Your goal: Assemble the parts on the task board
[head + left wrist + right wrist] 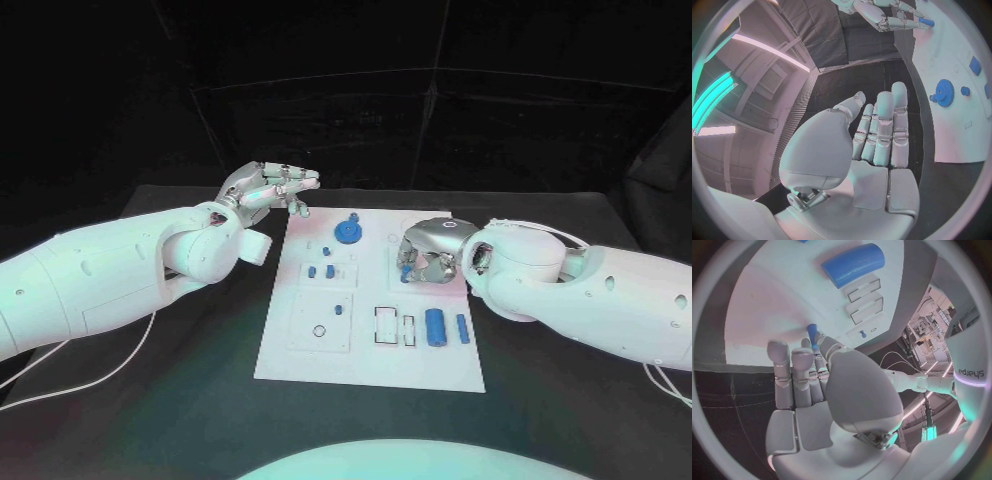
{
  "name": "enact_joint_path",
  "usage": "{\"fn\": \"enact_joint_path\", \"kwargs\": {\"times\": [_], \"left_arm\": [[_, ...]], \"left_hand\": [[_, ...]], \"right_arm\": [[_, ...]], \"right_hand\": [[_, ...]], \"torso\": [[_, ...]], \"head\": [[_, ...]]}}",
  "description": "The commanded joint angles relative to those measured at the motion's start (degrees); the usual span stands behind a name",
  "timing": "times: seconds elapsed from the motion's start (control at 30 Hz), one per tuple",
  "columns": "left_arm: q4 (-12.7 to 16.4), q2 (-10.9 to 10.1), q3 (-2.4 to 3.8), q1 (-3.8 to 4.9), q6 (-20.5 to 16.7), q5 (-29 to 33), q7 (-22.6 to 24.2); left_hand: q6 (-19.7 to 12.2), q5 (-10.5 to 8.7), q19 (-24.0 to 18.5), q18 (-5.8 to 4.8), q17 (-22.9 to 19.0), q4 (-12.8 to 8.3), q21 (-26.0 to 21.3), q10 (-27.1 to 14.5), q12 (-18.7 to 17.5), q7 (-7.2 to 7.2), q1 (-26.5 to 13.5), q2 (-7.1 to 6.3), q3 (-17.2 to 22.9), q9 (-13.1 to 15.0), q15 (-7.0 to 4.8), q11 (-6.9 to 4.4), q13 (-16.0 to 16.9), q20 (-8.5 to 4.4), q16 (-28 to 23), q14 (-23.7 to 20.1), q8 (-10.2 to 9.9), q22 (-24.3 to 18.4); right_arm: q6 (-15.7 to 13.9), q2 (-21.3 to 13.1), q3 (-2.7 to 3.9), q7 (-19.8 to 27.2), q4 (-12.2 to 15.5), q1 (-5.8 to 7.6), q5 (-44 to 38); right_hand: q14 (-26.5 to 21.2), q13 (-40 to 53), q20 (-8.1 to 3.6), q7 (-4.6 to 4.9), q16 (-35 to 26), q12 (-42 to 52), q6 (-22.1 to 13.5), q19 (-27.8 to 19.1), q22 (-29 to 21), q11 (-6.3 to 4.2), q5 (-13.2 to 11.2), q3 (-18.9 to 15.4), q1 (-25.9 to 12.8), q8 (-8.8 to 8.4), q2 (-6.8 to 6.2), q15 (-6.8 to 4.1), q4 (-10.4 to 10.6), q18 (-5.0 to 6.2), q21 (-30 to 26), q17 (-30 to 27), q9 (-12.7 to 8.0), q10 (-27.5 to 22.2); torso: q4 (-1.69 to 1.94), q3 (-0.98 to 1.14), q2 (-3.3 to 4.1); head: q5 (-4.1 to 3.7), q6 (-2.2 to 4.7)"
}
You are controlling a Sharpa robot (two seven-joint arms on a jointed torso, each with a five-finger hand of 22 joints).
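The white task board [310, 350] lies in the middle of the black table. My right hand [433, 254] hovers over its right side, fingers bent down, and pinches a small blue peg [812, 334] at its fingertips. That peg [926, 21] also shows in the left wrist view, just above the board [957, 130]. My left hand [268, 188] is raised beside the board's far left corner, fingers partly bent and close together, holding nothing. A blue gear [348, 231] stands on the far part of the board. A blue cylinder [434, 322] and a blue bar [463, 328] lie near the right edge.
Small blue pieces [320, 270] stand in the board's left half, one more [339, 309] nearer me. Rectangular slots [385, 325] sit left of the cylinder. Black table [159, 400] surrounds the board, with a white cable [58, 375] at the left.
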Motion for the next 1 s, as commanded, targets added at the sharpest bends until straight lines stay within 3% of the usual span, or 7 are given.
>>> {"fn": "enact_joint_path", "kwargs": {"times": [0.03,0.37,0.83,1.0], "left_arm": [[0.1,0.0,0.05,0.10,0.7,0.2,0.0],[0.1,-0.1,0.05,0.10,0.7,0.2,-0.1],[0.1,-0.2,0.05,0.10,0.8,0.2,-0.2],[0.2,-0.4,0.04,0.10,0.7,0.2,-0.3]], "left_hand": [[-0.4,0.12,0.0,0.30,-0.1,-0.3,-0.3,-0.2,0.2,-0.16,0.2,-0.34,-0.1,0.0,0.13,0.30,-0.1,-0.20,-0.3,-0.4,0.4,-0.1],[-0.4,0.12,0.0,0.30,-0.1,-0.3,-0.3,-0.2,0.2,-0.16,0.2,-0.34,-0.1,0.0,0.13,0.30,-0.1,-0.20,-0.3,-0.4,0.4,-0.1],[-0.5,0.12,0.0,0.30,-0.1,-0.3,-0.4,-0.3,0.2,-0.14,0.2,-0.28,-0.1,0.0,0.14,0.32,-0.1,-0.19,-0.3,-0.4,0.4,-0.1],[-0.5,0.12,0.0,0.30,-0.1,-0.3,-0.4,-0.3,0.2,-0.14,0.2,-0.28,-0.1,0.0,0.14,0.32,-0.1,-0.19,-0.3,-0.4,0.4,-0.1]], "right_arm": [[-0.5,0.2,0.02,0.2,-0.2,0.09,-2.2],[-0.9,0.2,0.02,0.5,-0.1,0.08,-2.2],[-6.6,-3.0,0.06,1.8,4.0,0.10,1.7],[-7.5,-4.3,1.04,1.9,5.8,0.12,3.0]], "right_hand": [[0.3,0.0,-0.19,-0.04,0.3,-0.5,0.7,0.3,0.2,-0.05,-0.5,1.1,0.0,-0.25,-0.58,-0.07,-0.1,-1.15,0.4,0.0,0.0,0.8],[0.4,0.1,-0.33,-0.16,0.7,-1.0,2.1,0.5,0.9,-0.34,-1.1,3.5,-0.8,-0.06,-1.23,-0.24,-0.1,-1.24,1.0,0.3,0.1,2.6],[0.8,0.1,-0.39,-0.06,2.1,-1.4,2.7,1.3,2.3,-0.39,-1.5,4.2,-1.6,-0.07,-1.66,-0.27,0.2,-1.50,2.0,1.9,0.1,3.2],[0.8,0.1,-0.39,-0.06,2.2,-1.5,2.7,1.3,2.4,-0.39,-1.5,4.3,-1.6,-0.08,-1.67,-0.26,0.2,-1.51,2.0,2.0,0.1,3.2]], "torso": [[0.03,-0.06,-0.02],[-0.03,-0.06,-0.06],[-0.01,-0.05,-0.12],[0.11,-0.02,0.02]], "head": [[0.02,-0.06],[0.01,-0.10],[-0.25,0.26],[-0.63,0.41]]}}
